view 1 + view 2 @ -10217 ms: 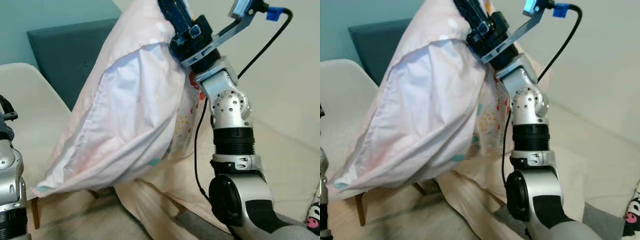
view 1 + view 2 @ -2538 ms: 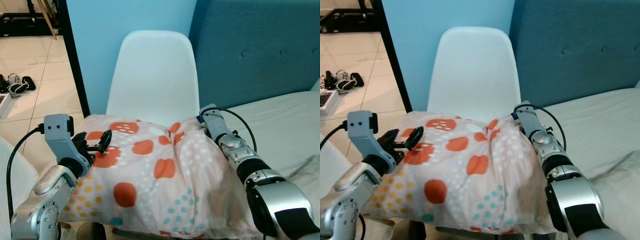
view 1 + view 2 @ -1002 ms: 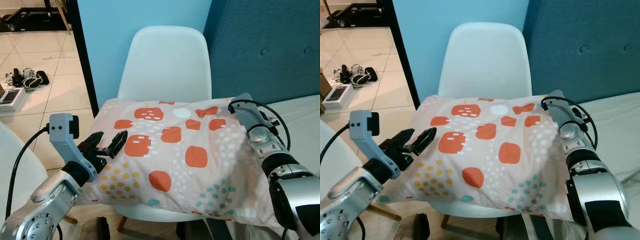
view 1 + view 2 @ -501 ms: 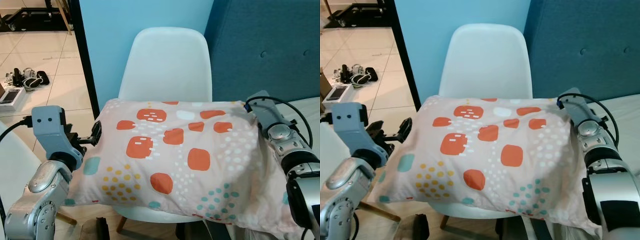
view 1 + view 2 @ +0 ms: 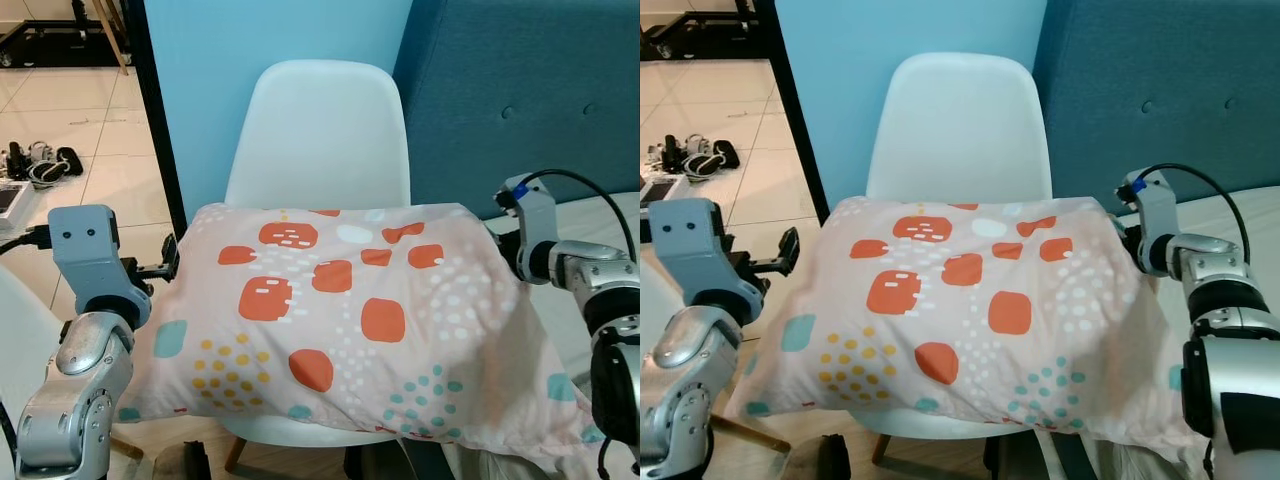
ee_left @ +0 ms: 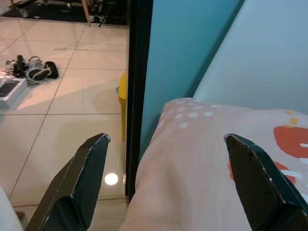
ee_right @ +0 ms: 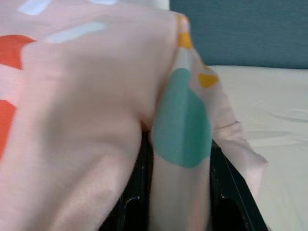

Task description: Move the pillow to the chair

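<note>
Pillow lies flat on the chair seat, wider than the seat: it overhangs at the front and on both sides, esp. the near right corner, which sags off toward the bed.

L gripper spread wide, both fingers left of the pillow's left edge w/o pinching it; cloth sits beyond and to the right of them, not touching as far as can be seen. R gripper tucked at the pillow's far right corner. In the R wrist view, cloth is bunched right between the black fingers, so it looks closed on a fold of the pillow or close to it.

Risks, as judged:
- If R pulls back w/o fully letting go, the fold drags w/ it and the pillow slides off the seat toward the bed. Heavy overhang on that side makes it worse.
- Even released, cloth could snag on a fingertip; a straight pull-out along the fingers is safer than a sideways sweep.
- L arm swinging inward could nudge the left corner and tip the pillow off the front edge.

Room: outboard of L gripper is open tiled floor, w/ a dark door frame just beyond its fingertips, so retreat back, not fwd. Outboard of R gripper is the bed, w/ the blue headboard ahead of it; space is tight, best exit is up and back. Chair backrest stands beyond both grippers, apart from them.
</note>
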Available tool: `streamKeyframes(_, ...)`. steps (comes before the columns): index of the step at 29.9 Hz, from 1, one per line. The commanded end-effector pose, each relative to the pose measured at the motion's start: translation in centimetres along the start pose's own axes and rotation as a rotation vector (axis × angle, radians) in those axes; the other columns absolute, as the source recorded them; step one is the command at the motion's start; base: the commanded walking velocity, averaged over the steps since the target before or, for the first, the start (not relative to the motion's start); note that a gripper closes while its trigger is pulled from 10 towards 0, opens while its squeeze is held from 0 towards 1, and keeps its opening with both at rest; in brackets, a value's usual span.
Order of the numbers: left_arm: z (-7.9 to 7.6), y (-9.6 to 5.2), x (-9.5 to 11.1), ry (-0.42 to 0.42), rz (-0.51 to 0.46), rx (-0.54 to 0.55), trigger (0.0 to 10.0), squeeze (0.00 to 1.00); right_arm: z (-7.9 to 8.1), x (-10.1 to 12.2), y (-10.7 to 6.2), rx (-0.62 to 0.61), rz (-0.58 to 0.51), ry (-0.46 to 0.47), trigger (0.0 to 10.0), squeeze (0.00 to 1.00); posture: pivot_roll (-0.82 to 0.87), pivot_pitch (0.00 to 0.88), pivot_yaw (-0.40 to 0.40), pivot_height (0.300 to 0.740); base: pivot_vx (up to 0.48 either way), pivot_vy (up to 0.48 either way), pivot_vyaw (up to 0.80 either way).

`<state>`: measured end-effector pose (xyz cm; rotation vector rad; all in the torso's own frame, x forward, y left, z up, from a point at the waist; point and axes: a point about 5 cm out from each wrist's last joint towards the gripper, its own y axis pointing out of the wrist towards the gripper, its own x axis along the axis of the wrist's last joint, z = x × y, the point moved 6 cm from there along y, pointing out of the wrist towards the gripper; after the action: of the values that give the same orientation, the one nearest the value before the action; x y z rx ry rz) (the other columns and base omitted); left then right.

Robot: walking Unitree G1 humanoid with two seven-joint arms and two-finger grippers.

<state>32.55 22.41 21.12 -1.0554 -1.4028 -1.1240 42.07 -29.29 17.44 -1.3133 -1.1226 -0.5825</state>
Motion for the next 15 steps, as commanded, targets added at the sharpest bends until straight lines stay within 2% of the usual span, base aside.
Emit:
streamKeyframes(1,0.0,0.1,-0.3,0.017,0.006,0.006,10.0,0.0,-0.5,0.2,-0.4,-0.004,-0.005,0.004,10.0,1.0,0.04,0.0,-0.128,0.541,0.0,0.0,0.0)
streamKeyframes(4,0.0,0.1,-0.4,0.019,0.008,0.006,10.0,0.0,-1.0,0.0,-0.8,-0.016,0.022,-0.033,10.0,1.0,0.04,0.0,-0.128,0.541,0.0,0.0,0.0)
streamKeyframes(5,0.2,0.2,-0.5,0.021,0.009,0.01,10.0,0.0,-2.4,-1.4,-1.8,-0.064,0.125,-0.159,10.0,1.0,0.03,0.0,-0.132,0.541,0.0,0.0,0.0)
streamKeyframes(6,0.2,0.2,-0.5,0.021,0.009,0.01,10.0,0.0,-2.4,-1.4,-1.8,-0.064,0.125,-0.159,10.0,1.0,0.03,0.0,-0.132,0.541,0.0,0.0,0.0)
streamKeyframes(7,0.3,0.2,-0.5,0.022,0.009,0.014,10.0,0.0,-3.3,-2.2,-2.7,-0.08,0.199,-0.25,10.0,1.0,0.03,0.0,-0.135,0.541,0.0,0.0,0.0)
streamKeyframes(8,0.3,0.2,-0.5,0.022,0.009,0.014,10.0,0.0,-3.3,-2.2,-2.7,-0.08,0.199,-0.25,10.0,1.0,0.03,0.0,-0.135,0.541,0.0,0.0,0.0)
streamKeyframes(10,0.4,0.2,-0.6,0.025,0.008,0.019,10.0,0.0,-4.2,-2.6,-3.8,-0.075,0.278,-0.358,10.0,1.0,0.03,0.0,-0.134,0.541,0.0,0.0,0.0)
streamKeyframes(11,0.4,0.2,-0.6,0.025,0.008,0.019,10.0,0.0,-4.2,-2.6,-3.8,-0.075,0.278,-0.358,10.0,1.0,0.03,0.0,-0.134,0.541,0.0,0.0,0.0)
streamKeyframes(13,0.3,0.2,-0.7,0.027,0.008,0.019,10.0,0.0,-3.4,-2.9,-4.3,0.028,0.316,-0.452,10.0,1.0,0.03,0.0,-0.135,0.541,0.0,0.0,0.0)
streamKeyframes(14,0.3,0.2,-0.7,0.027,0.008,0.019,10.0,0.0,-3.4,-2.9,-4.3,0.028,0.316,-0.452,10.0,1.0,0.03,0.0,-0.135,0.541,0.0,0.0,0.0)
streamKeyframes(15,0.2,0.2,-0.7,0.028,0.009,0.018,10.0,0.0,-2.5,-3.5,-4.5,0.122,0.342,-0.502,10.0,1.0,0.03,0.0,-0.135,0.541,0.0,0.0,0.0)
